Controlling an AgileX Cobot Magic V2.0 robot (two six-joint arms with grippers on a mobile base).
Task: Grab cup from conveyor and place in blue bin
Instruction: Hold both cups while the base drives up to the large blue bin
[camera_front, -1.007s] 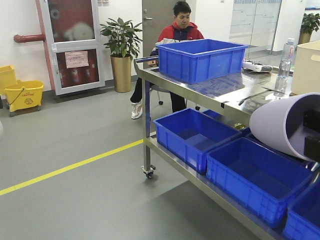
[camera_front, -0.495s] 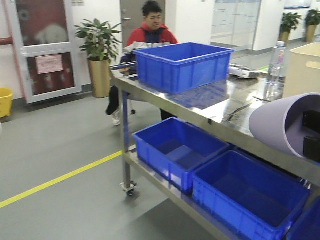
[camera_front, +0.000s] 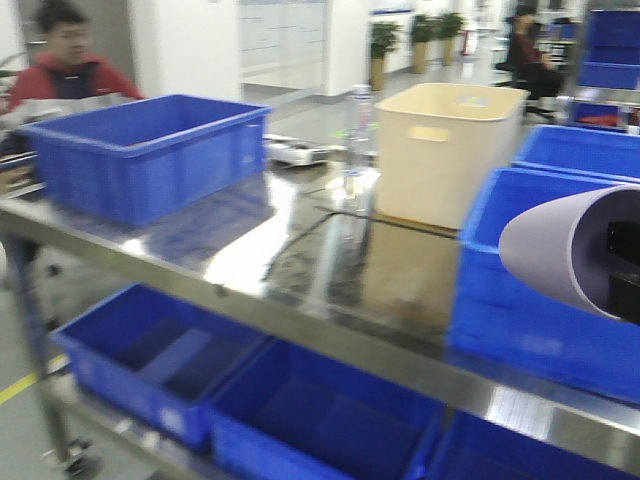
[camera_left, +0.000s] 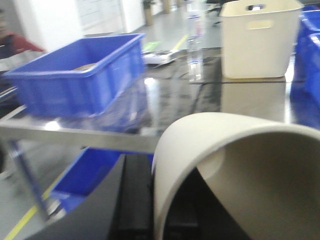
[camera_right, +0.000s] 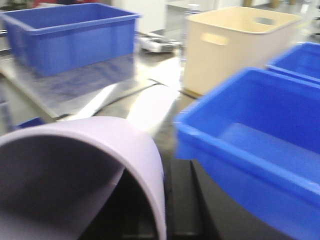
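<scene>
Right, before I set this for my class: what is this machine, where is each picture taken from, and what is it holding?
It is a mobile robot with two arms, each ending in a gripper. The wide picture looks forward from its body; the other two come from cameras on its wrists. The left gripper holds a beige cup, the right gripper a lilac cup. Ahead stands a steel table carrying a ribbed blue bin on the left, a cream tub and a water bottle in the middle, and a smooth blue bin on the right. No conveyor is in view.
</scene>
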